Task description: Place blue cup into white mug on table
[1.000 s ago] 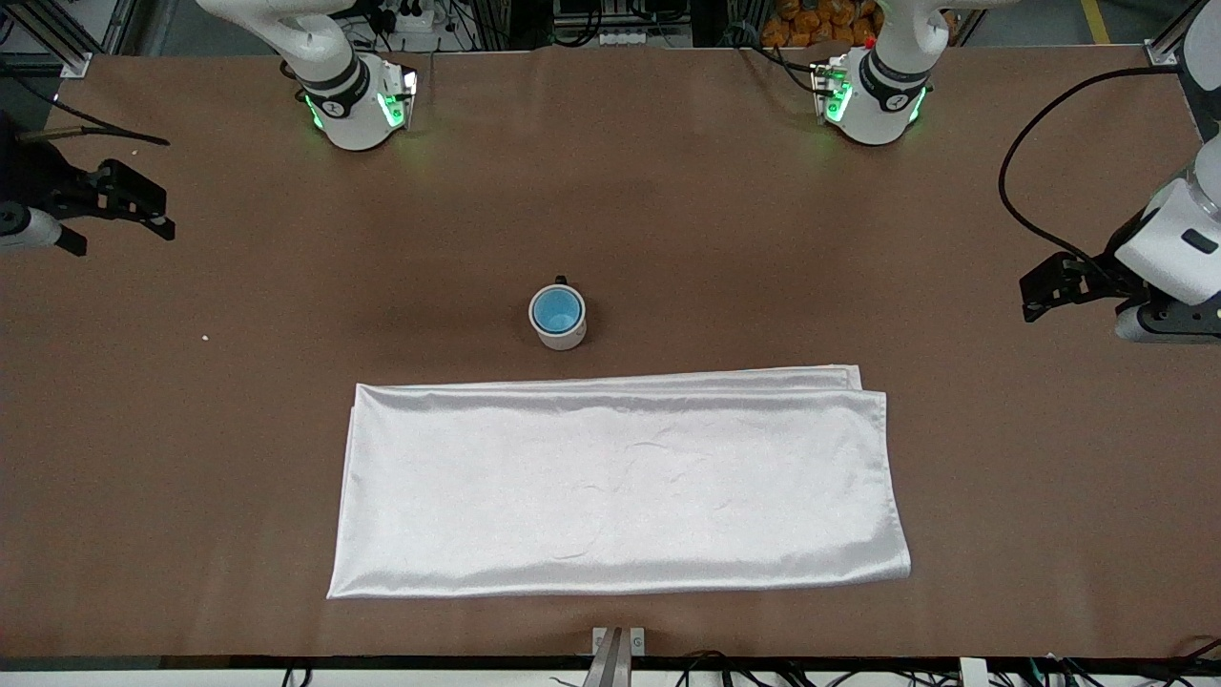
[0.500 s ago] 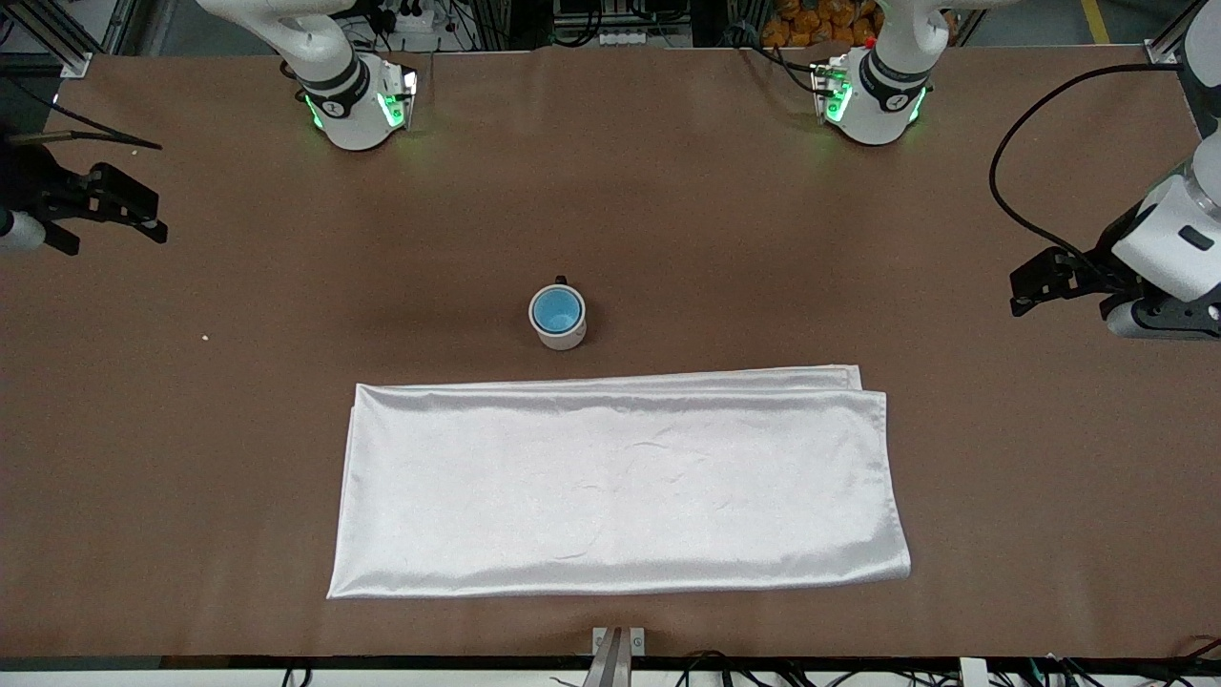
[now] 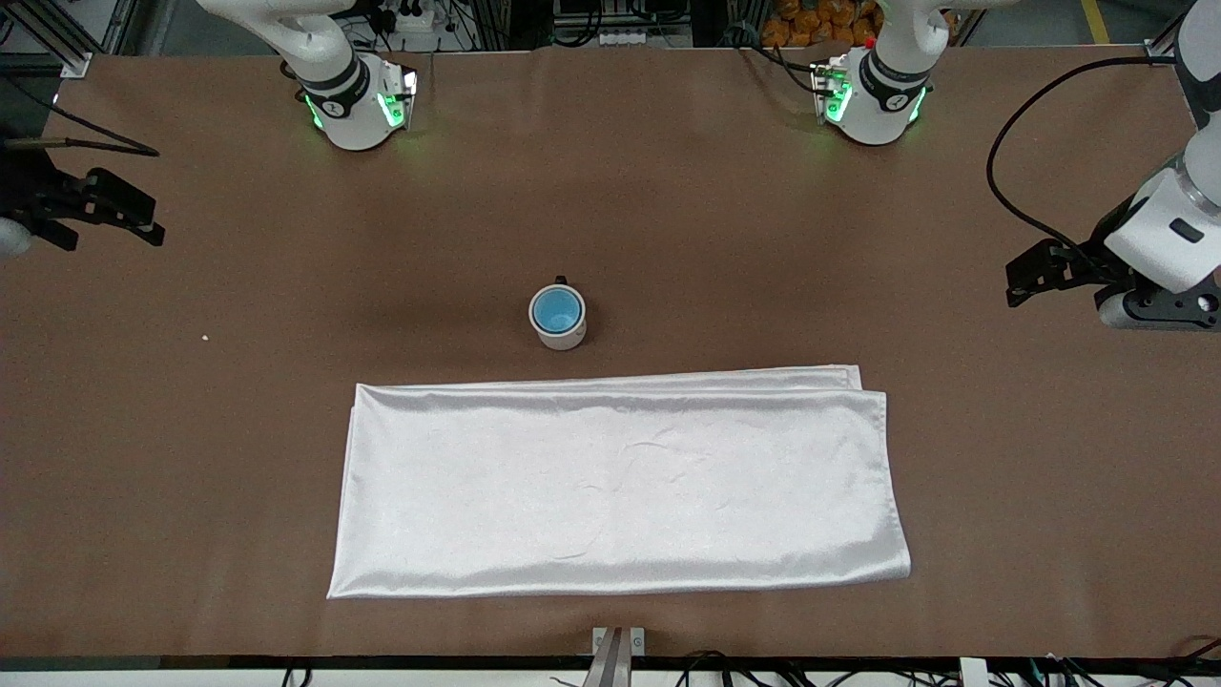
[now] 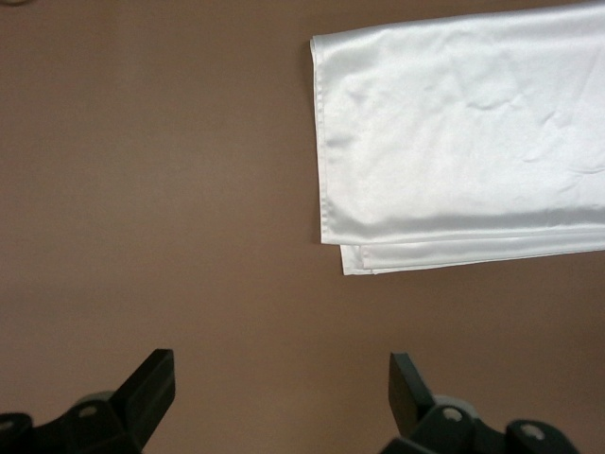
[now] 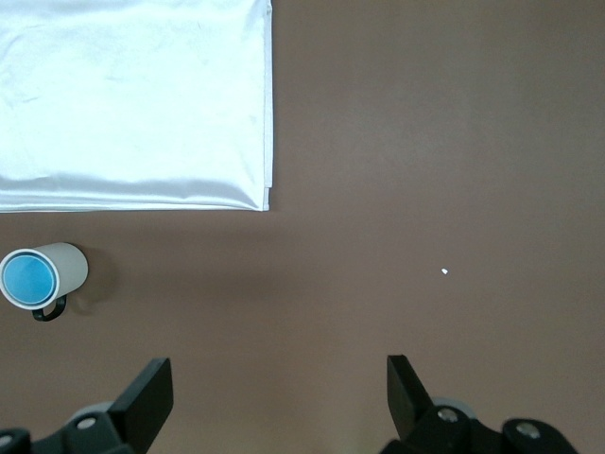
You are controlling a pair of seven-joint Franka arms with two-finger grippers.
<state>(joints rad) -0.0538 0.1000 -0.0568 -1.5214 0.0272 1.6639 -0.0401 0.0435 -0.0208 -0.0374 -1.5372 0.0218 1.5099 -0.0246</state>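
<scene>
Over the last second both arms have moved only slightly in the front view: the right pincer [image 3: 124, 212] has turned a little at the upper left edge, and the left pincer [image 3: 1035, 277] has crept up at the right edge, while the cups and the cloth lie as they did. There is one blue cup [image 3: 556, 309], and it sits inside the one white mug [image 3: 558, 319], only its bright blue inside showing within the white rim; the mug stands upright on the brown bench [image 3: 238, 401] near the middle of the frame, its small black handle pointing toward the top of the frame. One shiny white cloth [image 3: 620, 487], folded into a rectangle, lies flat in the lower middle of the frame, just apart from the mug and nearer the camera. One tiny white speck [image 3: 205, 337] lies on the bench at the left of the frame. Two arm bases glow green along the top edge. Both pincers are released and grasp nothing: in the left wrist view the two black fingers [image 4: 142, 392] stand wide apart over bare bench with a corner of the cloth [image 4: 454, 132] in sight, and in the right wrist view the fingers [image 5: 146, 397] are spread alike, with the mug [image 5: 59, 270], the cup [image 5: 26, 277] nested in it, the cloth [image 5: 132, 104] and the speck [image 5: 444, 271] in sight.
</scene>
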